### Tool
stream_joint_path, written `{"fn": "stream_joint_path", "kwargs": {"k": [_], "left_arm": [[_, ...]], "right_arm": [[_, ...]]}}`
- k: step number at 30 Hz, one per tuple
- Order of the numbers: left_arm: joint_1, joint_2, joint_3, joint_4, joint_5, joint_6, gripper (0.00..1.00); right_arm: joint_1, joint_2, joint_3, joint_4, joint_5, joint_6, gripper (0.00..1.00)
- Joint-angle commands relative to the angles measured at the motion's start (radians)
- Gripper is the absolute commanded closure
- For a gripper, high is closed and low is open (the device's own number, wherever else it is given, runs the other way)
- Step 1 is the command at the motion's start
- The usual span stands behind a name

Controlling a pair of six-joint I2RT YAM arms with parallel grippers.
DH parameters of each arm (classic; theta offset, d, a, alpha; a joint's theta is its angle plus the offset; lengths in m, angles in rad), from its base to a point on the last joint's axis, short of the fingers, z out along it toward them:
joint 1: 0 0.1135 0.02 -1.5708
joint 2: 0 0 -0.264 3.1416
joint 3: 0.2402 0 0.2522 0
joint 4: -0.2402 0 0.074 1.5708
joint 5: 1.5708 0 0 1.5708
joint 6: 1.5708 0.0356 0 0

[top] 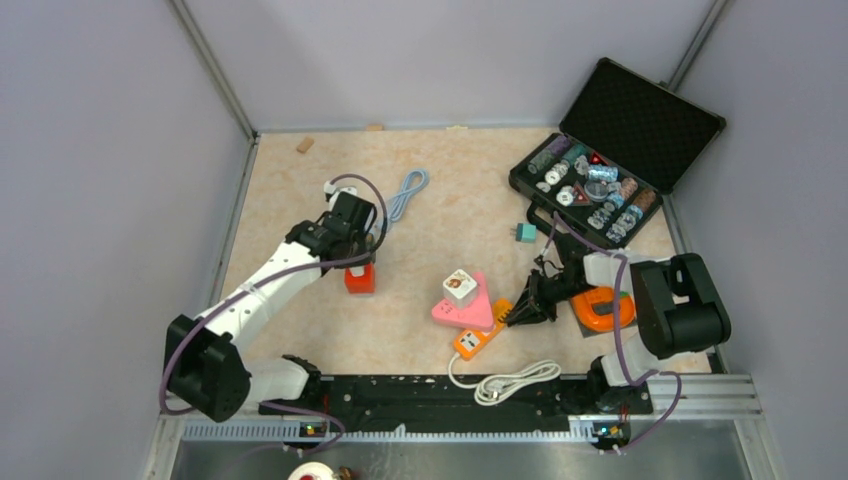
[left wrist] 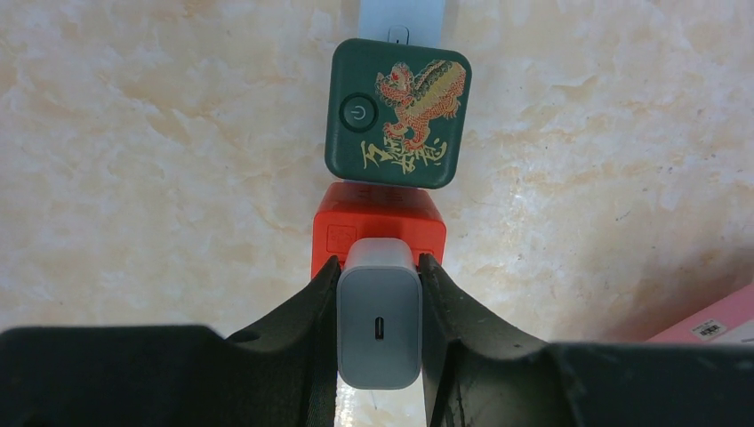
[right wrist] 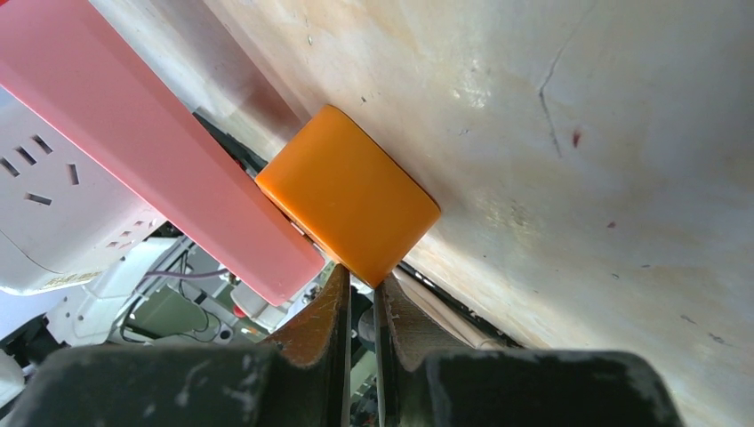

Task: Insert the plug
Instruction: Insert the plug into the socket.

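Mid-insertion, the left gripper (left wrist: 378,265) clamps a white rectangular charger plug (left wrist: 378,325), probably needing a straight push into the red-orange cube socket (left wrist: 378,227); the right gripper (right wrist: 360,283) sits closed.

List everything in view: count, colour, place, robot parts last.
charger: one, white, gripped above red cube
red cube: one, orange-red, left of centre
green cube: one, dark green, beyond red cube
cable: one, pale blue, coiled, toward the back
pink strip: one, pink, centre
white cube: one, white, on pink strip
orange strip: one, orange, near centre
case: one, black, open, far right
teal block: one, teal, beside case
orange ring: one, orange, right side
left end effector: one, black, shut on charger
right end effector: one, black, shut, at orange strip
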Motion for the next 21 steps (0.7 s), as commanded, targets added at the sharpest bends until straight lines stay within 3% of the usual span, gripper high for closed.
{"fn": "stream_joint_path", "kwargs": {"k": [1, 9, 21], "left_arm": [[0.0, -0.035, -0.102, -0.032, 0.007, -0.076, 1.0], [-0.064, -0.092, -0.206, -0.035, -0.039, -0.184, 1.0], [-0.15, -0.018, -0.287, -0.034, -0.057, -0.282, 1.0]], "right_arm": [[0.005, 0.04, 0.01, 0.049, 0.194, -0.057, 1.0], [0.006, 0.057, 0.033, 0.045, 0.189, -0.056, 1.0], [0.005, 0.058, 0.064, 0.029, 0.181, -0.06, 1.0]]}}
